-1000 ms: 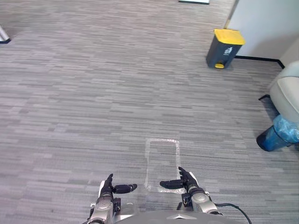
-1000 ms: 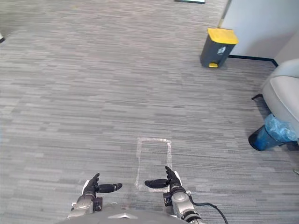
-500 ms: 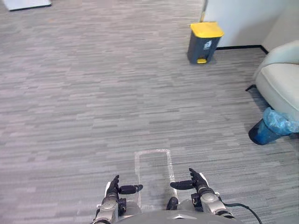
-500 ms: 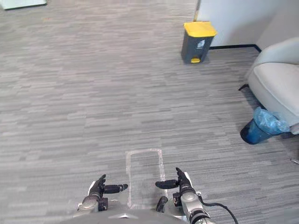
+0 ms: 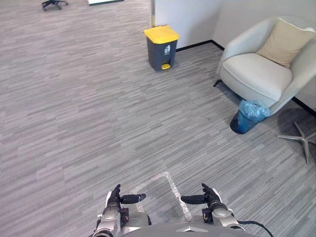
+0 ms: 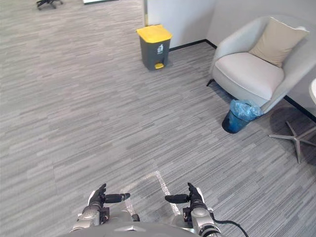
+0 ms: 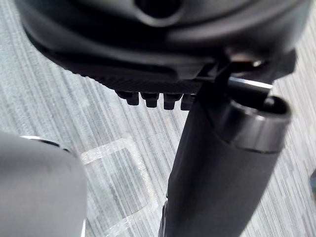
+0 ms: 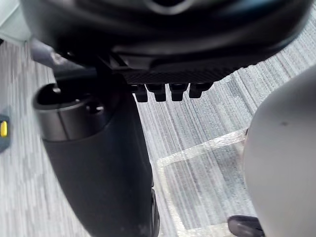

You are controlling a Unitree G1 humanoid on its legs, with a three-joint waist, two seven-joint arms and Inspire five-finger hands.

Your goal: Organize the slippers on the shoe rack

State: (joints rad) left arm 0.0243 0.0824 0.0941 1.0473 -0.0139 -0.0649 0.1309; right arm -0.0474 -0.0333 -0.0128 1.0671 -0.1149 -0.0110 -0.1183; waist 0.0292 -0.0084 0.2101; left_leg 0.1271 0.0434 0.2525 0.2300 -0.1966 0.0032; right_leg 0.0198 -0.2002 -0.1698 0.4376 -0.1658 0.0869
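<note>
The pictures do not settle how far the task is: no slippers and no shoe rack appear among what the cameras see, so I cannot tell where they are. Ahead lie grey carpet with a taped rectangle, a yellow-lidded bin, an armchair and a blue wastebasket. The left hand and right hand are held low in front, fingers straight, thumbs pointing inward, both empty.

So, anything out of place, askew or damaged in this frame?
Nothing stands out. The pedal bin with its yellow lid stands upright by the wall, the armchair holds its cushion, and the blue-lined waste bin beside it is upright. Left hand and right hand hold nothing above the carpet.
</note>
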